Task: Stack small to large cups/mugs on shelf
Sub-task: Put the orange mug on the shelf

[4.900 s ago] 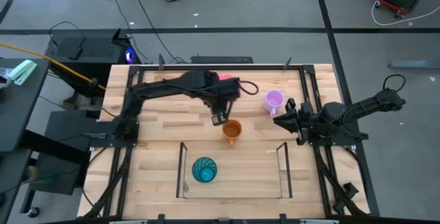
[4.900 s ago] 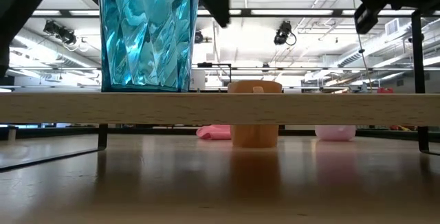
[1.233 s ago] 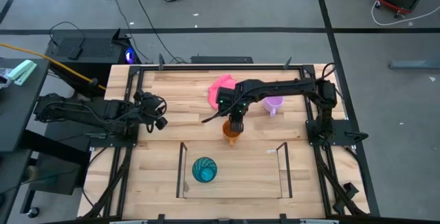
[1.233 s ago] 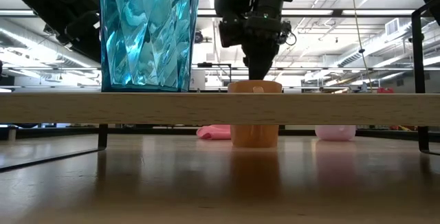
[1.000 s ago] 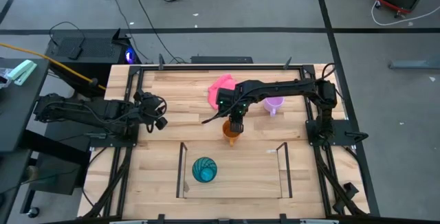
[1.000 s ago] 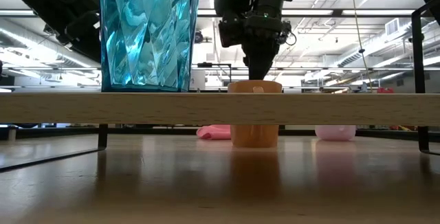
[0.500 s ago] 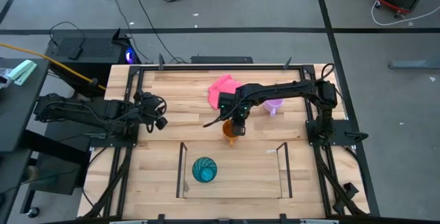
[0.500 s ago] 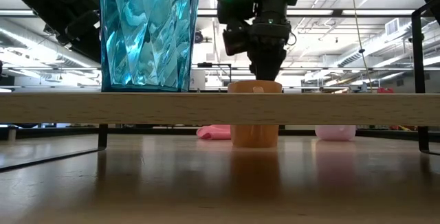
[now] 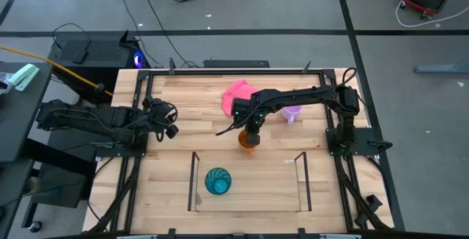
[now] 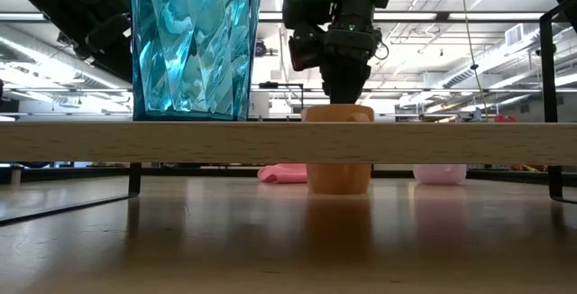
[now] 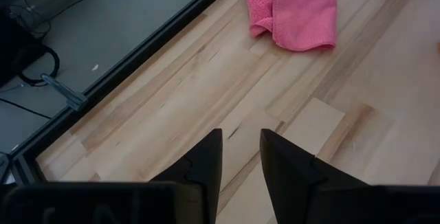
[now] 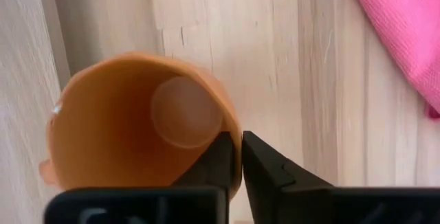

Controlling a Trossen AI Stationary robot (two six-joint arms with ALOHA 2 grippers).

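The orange mug [image 9: 247, 139] stands on its base on the table just beyond the shelf [image 9: 195, 182]; it also shows in the low view [image 10: 338, 175] and in the right wrist view [image 12: 130, 131]. My right gripper [image 9: 251, 130] is above it, shut on its rim. The teal tumbler [image 9: 218, 181] stands on the shelf's wooden plank [image 10: 288, 141] at its left end. The lilac mug [image 9: 293, 111] stands at the back right, partly under my right arm. My left gripper [image 9: 170, 122] waits at the table's left edge, slightly open and empty [image 11: 240, 148]. My right gripper holds the orange mug by its rim wall [image 12: 230, 124] on the far side, opposite the handle [image 12: 45, 172]. One finger is inside the mug and one outside. The fingers come from above, pointing down. The mug stands upright with its base [image 10: 338, 188] on the table.
A pink cloth [image 9: 236, 96] lies at the back middle, just beyond my right gripper. The shelf's thin dark end rods [image 9: 302, 182] rise at both ends of the plank. Bare plank lies to the right of the tumbler.
My right gripper has come across from the right and down over the orange mug, onto its rim. The mug has shifted slightly along the table and stays upright on its base.
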